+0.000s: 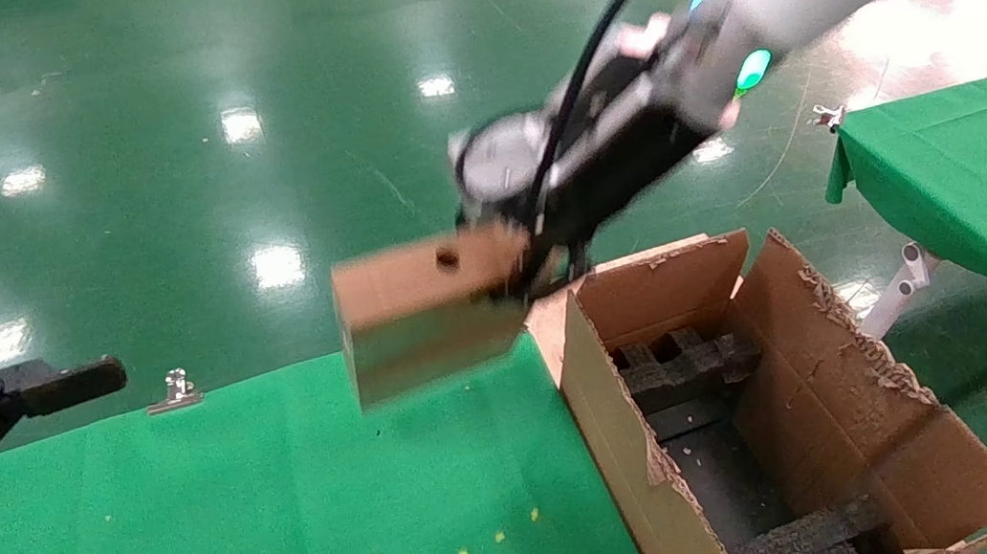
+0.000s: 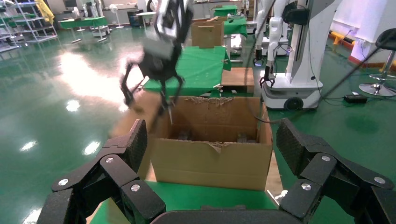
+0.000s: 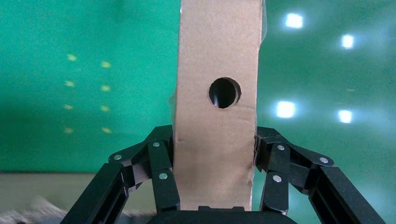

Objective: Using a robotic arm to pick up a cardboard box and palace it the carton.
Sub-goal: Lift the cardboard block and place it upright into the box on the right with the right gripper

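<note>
Right end effector [image 1: 532,276] clamped on one end of the airborne cardboard box [image 1: 427,315] beside the carton [image 1: 802,408]; cantilevered load may twist loose or snag the ragged flap.

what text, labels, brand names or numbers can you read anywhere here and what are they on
None can be read.
cardboard box held in the right gripper: plain brown faces with a round hole, no print showing.
carton: bare cardboard, no markings visible.
left gripper, open and idle: no lettering.
Robots and shelves in the background of the left wrist view: too small to tell.
</note>
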Controlling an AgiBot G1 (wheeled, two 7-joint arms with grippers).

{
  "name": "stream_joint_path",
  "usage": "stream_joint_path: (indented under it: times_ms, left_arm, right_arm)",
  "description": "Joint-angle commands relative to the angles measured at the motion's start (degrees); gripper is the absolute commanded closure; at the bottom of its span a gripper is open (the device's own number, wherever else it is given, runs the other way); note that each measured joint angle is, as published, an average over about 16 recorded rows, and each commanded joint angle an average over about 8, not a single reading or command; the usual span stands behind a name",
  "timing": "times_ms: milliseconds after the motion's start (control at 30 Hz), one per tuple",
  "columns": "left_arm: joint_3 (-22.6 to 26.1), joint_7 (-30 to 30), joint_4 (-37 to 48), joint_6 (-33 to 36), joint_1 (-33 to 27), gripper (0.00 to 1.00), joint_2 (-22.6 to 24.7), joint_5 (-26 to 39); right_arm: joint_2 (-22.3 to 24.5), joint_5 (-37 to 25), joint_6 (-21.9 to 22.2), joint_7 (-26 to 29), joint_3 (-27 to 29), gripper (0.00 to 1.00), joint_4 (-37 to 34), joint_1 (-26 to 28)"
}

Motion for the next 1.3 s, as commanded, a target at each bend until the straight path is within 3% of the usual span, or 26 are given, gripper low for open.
stream_joint_path:
  times_ms: [33, 300, 567, 1000, 1300]
  left_arm:
    - [0.0, 0.0, 0.0, 0.0, 0.0, 0.0, 0.0, 0.0]
    - [0.01, 0.01, 0.0, 0.0, 0.0, 0.0, 0.0, -0.01]
    - [0.02, 0.01, 0.0, -0.01, -0.01, 0.0, -0.01, -0.02]
    - [0.04, 0.02, 0.0, -0.02, -0.01, 0.0, -0.02, -0.03]
    - [0.05, 0.03, 0.0, -0.02, -0.01, 0.0, -0.02, -0.04]
  right_arm:
    - [0.14, 0.43, -0.24, -1.09, -0.32, 1.0, -1.45, 3.16]
    - [1.11, 3.6, -0.41, -3.81, -4.97, 1.0, -5.16, 8.43]
    - [6.35, 4.04, -0.62, -4.2, -11.53, 1.0, -6.36, 13.13]
    - [18.12, 2.58, -0.57, 0.56, -25.89, 1.0, -2.2, 19.43]
    - [23.27, 4.85, 0.29, 4.92, -32.04, 1.0, 0.2, 18.82]
